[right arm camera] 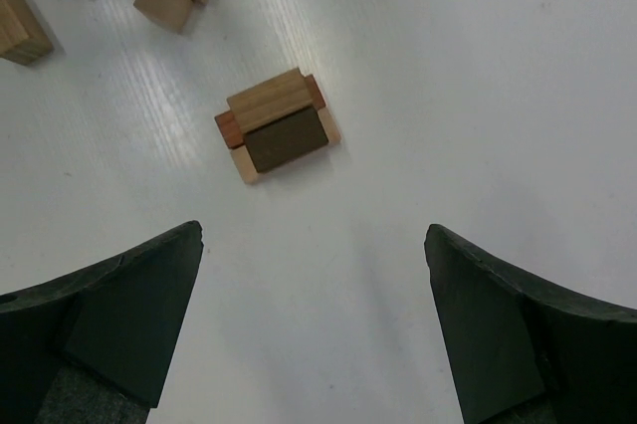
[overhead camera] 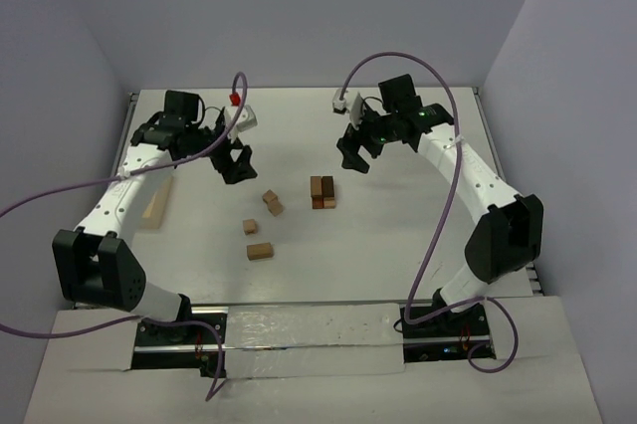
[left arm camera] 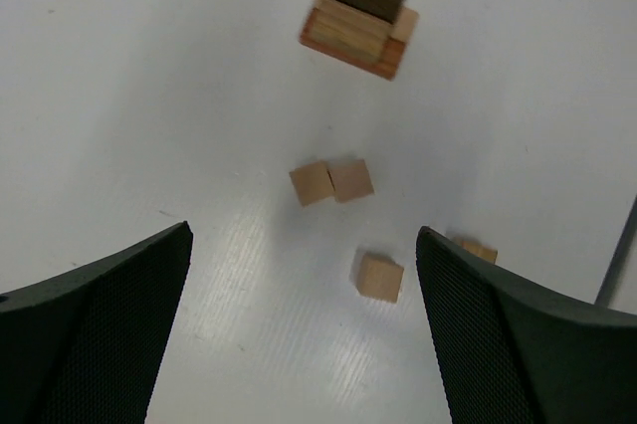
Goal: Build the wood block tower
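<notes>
The tower (overhead camera: 321, 191) is a low stack of reddish-brown, dark brown and tan bricks at the table's middle. It also shows in the left wrist view (left arm camera: 358, 21) and the right wrist view (right arm camera: 279, 125). Loose tan wood blocks lie to its left: a touching pair (overhead camera: 271, 202), one (overhead camera: 251, 227) and one (overhead camera: 260, 251). My left gripper (overhead camera: 235, 165) is open and empty, hovering up-left of the loose blocks, with the pair (left arm camera: 331, 182) and a single block (left arm camera: 379, 277) ahead of it. My right gripper (overhead camera: 356, 153) is open and empty, up-right of the tower.
A long pale wooden piece (overhead camera: 156, 203) lies at the left under the left arm. Purple cables loop over both arms. The table's raised edges run along the left, back and right.
</notes>
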Motion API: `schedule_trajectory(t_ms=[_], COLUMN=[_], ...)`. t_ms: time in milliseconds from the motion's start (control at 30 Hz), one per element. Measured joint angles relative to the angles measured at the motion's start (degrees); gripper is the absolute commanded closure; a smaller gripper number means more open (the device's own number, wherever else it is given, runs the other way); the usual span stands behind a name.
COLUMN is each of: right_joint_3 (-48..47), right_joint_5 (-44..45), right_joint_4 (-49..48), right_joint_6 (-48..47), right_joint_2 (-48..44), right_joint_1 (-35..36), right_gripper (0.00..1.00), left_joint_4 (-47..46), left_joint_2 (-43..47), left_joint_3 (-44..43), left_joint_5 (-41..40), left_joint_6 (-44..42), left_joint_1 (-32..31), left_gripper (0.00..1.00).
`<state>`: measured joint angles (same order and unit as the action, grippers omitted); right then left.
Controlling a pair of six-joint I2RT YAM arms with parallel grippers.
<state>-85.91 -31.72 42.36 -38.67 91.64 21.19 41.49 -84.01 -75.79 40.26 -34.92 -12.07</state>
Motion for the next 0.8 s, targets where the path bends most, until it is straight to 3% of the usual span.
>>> schedule_trajectory(t_ms=[133, 267, 467, 600, 800], right_joint_3=[2.6, 5.0, 8.2, 8.3, 8.3], right_joint_5=[-2.3, -4.2, -8.9, -11.5, -13.2], right_joint_4=[0.2, 0.3, 0.9, 1.4, 2.5], right_joint_6=[3.0, 4.8, 7.2, 8.2, 8.4], right_joint_2=[-1.5, -3.1, -3.2, -2.5, -1.5], right_joint_1=[-4.5, -8.2, -12.2, -14.0, -14.5], right_gripper=[0.00, 0.00, 0.00, 0.00, 0.00], left_joint_4=[13.6, 23.4, 30.6, 32.2, 32.0], left_joint_2=[0.6, 0.7, 4.3, 4.8, -1.4], left_joint_3=[-0.1, 0.2, 12.1, 17.5, 16.5], left_joint_5=[4.7, 4.5, -3.3, -10.4, -14.3], left_joint_6=[-21.6, -38.4, -63.0, -71.3, -75.8], left_joint_1=[-1.1, -7.9, -16.6, -18.4, -22.2], left_gripper=[0.05, 0.06, 0.08, 0.11, 0.13])
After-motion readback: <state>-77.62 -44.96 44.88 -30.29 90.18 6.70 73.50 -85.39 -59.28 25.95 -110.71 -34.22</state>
